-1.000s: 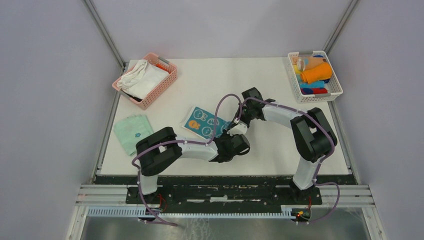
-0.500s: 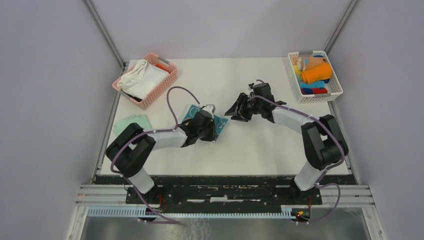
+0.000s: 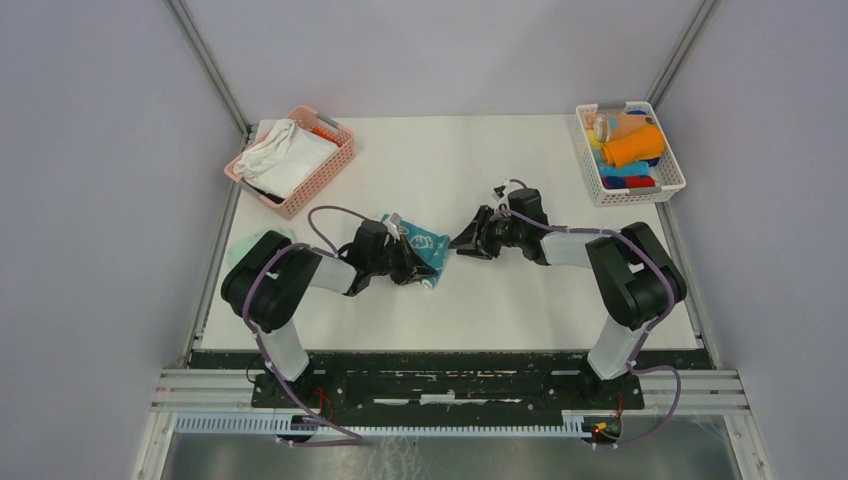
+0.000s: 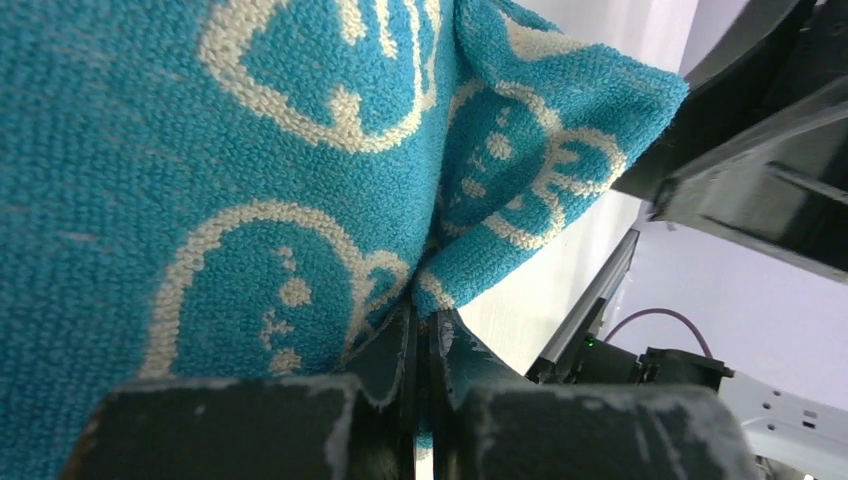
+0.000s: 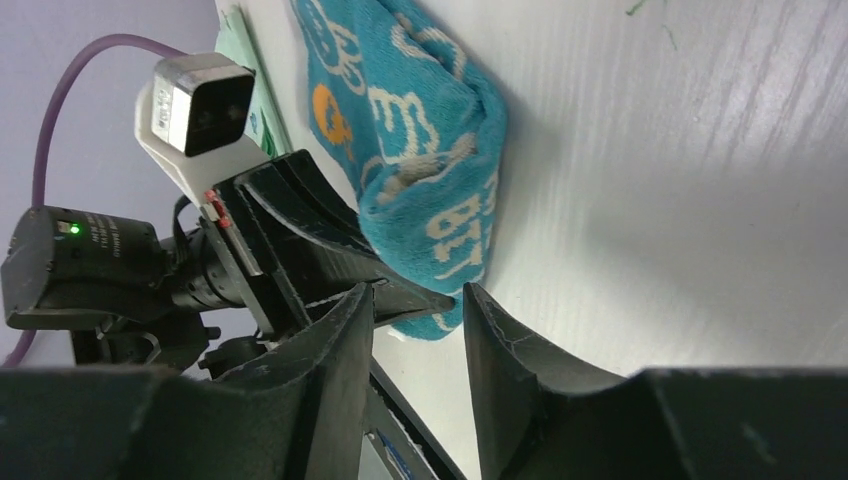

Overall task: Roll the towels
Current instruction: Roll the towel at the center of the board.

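The teal-print towel (image 3: 424,243) lies near the middle of the tabletop (image 3: 530,295), bunched and doubled over on itself. A fold at one edge is pinched in the left pincer (image 4: 423,322), whose jaws are closed tight on the cloth, presumably so that this edge can be turned over and a roll begun. The right pincer (image 3: 466,241) is held low just to the right of that towel, its jaws parted about halfway with nothing between them, probably to steady the other side.

Left of the towel, a mint green towel (image 3: 250,243) is partly covered by the left arm (image 3: 320,272). Behind and far left of the towel a pink basket (image 3: 300,197) with a white cloth (image 3: 285,155) is set. Behind and far right, rolled towels (image 3: 632,145) are seen in a white basket (image 3: 671,168). The two pincers are close together at the towel, so contact between them is judged the main obstruction.
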